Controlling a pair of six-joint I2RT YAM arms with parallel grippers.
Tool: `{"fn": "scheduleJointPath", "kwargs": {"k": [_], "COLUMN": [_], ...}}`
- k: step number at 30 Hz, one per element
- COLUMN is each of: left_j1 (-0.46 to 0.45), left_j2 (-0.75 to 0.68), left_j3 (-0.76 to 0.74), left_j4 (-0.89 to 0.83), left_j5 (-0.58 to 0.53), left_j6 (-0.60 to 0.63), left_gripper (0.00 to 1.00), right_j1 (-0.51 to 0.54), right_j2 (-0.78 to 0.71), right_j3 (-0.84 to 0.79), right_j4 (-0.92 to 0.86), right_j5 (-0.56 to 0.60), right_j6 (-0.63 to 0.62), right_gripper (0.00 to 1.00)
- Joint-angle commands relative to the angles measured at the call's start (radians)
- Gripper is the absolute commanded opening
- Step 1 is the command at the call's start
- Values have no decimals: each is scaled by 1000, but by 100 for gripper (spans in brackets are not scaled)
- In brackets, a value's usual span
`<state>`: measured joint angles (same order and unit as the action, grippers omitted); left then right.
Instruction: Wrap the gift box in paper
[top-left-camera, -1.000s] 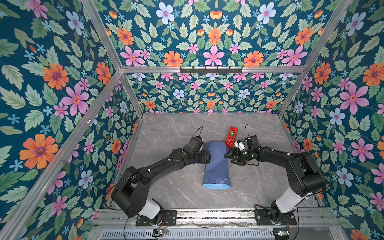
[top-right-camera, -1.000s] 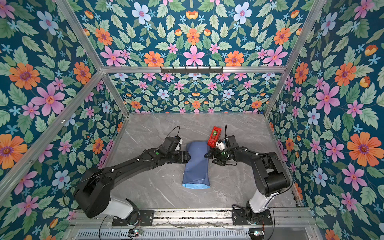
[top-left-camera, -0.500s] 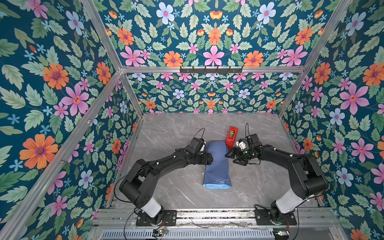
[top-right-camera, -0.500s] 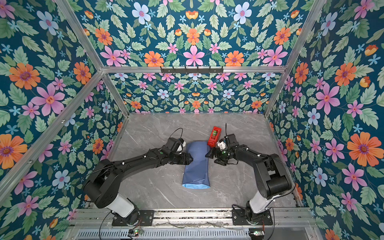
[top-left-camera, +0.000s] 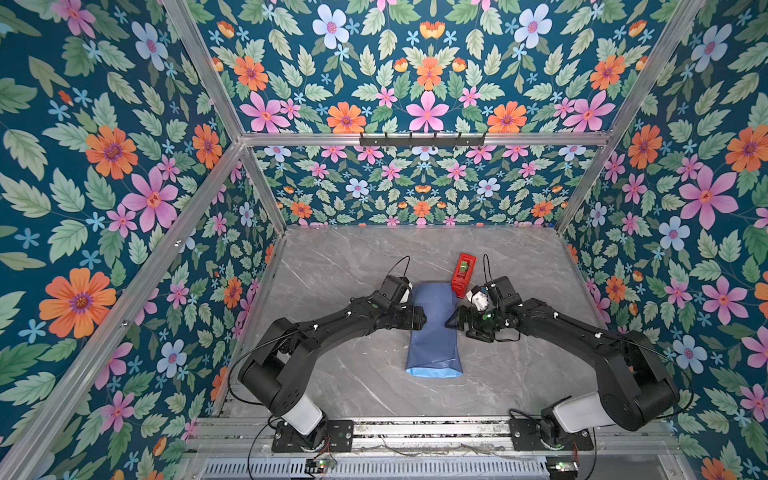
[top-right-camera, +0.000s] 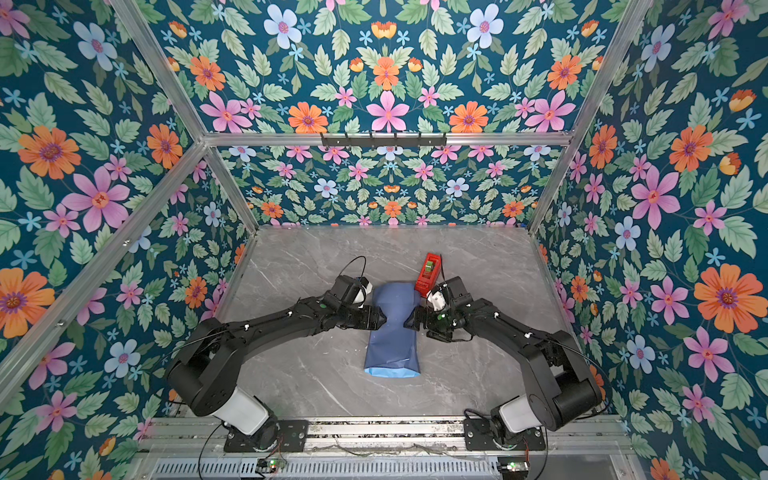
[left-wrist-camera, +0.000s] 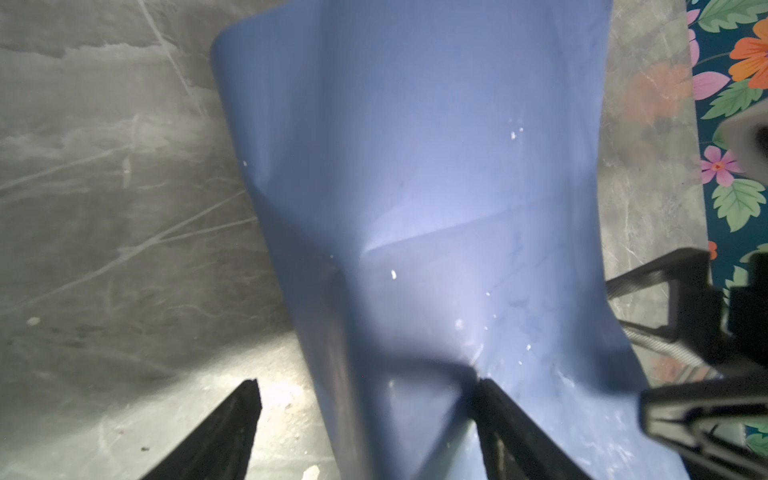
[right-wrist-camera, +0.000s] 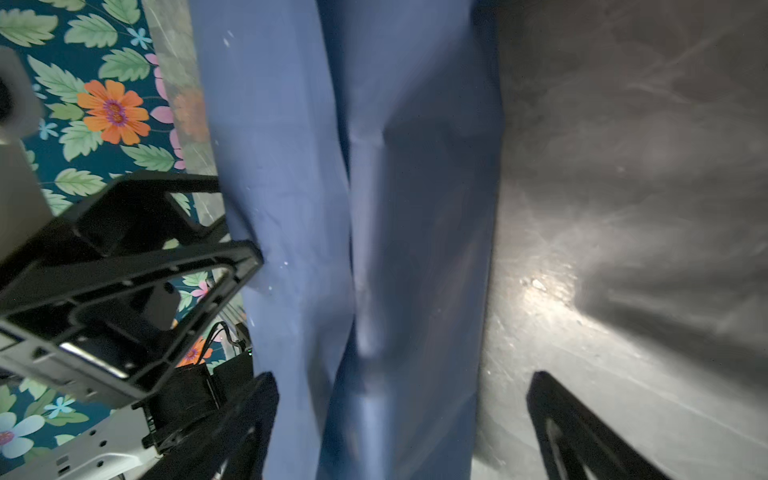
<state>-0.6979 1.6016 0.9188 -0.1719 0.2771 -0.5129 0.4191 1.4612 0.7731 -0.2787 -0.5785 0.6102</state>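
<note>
- The paper (top-left-camera: 434, 345) lay as a long folded bundle in the middle of the worktop (top-left-camera: 353, 270), dark side out, with a light-blue strip at its near end.
- The box was hidden; I cannot tell where it was.
- The left tool (top-left-camera: 420, 320) was spread at the bundle's left edge, one finger (left-wrist-camera: 511, 419) touching the paper.
- The right tool (top-left-camera: 451, 323) was spread at the right edge, with paper between its fingers.
- A red dispenser (top-left-camera: 463, 270) lay just beside the paper's far right corner.
</note>
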Motion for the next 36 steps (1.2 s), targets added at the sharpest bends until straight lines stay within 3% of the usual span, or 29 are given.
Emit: {"fn": "scheduleJointPath", "kwargs": {"k": [1,22,36], "left_j1": [-2,14,29], "left_j2": [6,-48,63], "left_j3": [-6,20,58], "left_j4": [-95,1,-96], "left_j5": [-23,25,53], "left_j6": [36,-46,23], "left_gripper": [82,85,84], "right_j1": [5,5,5], "right_j2": [-14,-21,-30], "right_j3": [-29,-93,-62], "right_j4": [-19,-37,-44], "right_j5": [44,94,81], "right_j6": [6,-23,-25], "right_gripper": [94,90,90]}}
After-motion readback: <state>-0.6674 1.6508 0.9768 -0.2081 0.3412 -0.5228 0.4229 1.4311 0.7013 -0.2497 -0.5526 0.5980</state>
